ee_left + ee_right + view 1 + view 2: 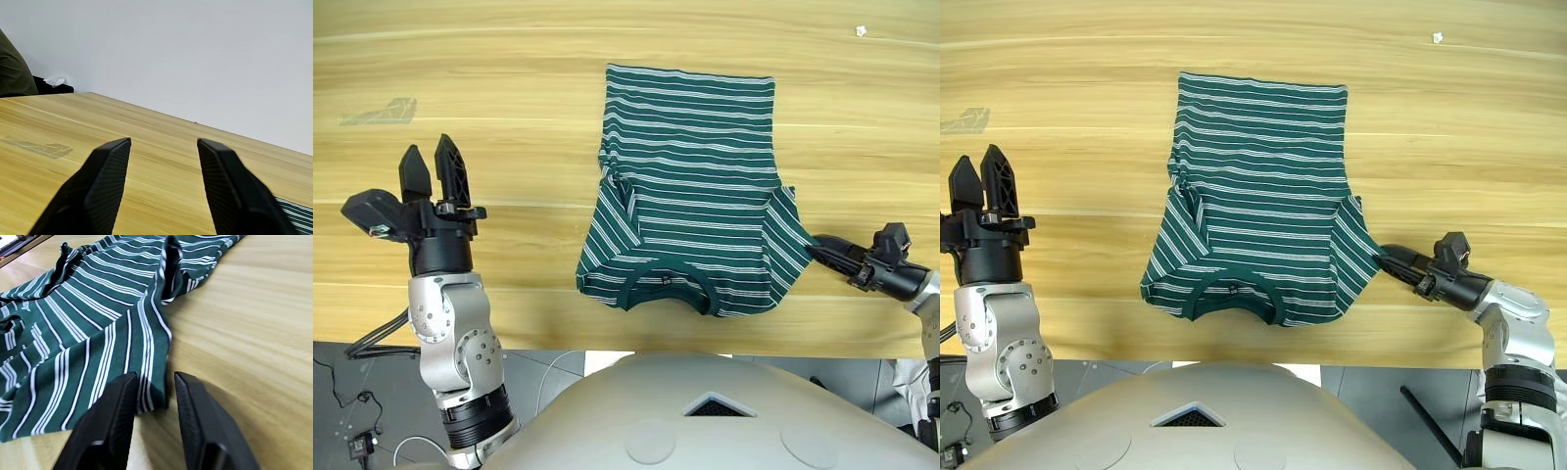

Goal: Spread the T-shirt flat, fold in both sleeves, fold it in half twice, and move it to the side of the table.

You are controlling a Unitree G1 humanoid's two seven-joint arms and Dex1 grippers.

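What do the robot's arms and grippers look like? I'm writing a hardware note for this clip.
The left arm and right arm are silver-grey with rounded joint housings and black wrist sections. The left gripper and right gripper are black, each with two tapered fingers. Black cables trail beside the left arm.

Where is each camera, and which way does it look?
Left eye view: head, looking down on T-shirt and table; left gripper, right gripper show.
Right eye view: beside it, same scene.
Left wrist view: left wrist, facing across the table to a wall; open fingers show.
Right wrist view: right wrist, low, facing the T-shirt's sleeve; fingers straddle its edge.
Shared: every view shows the table.
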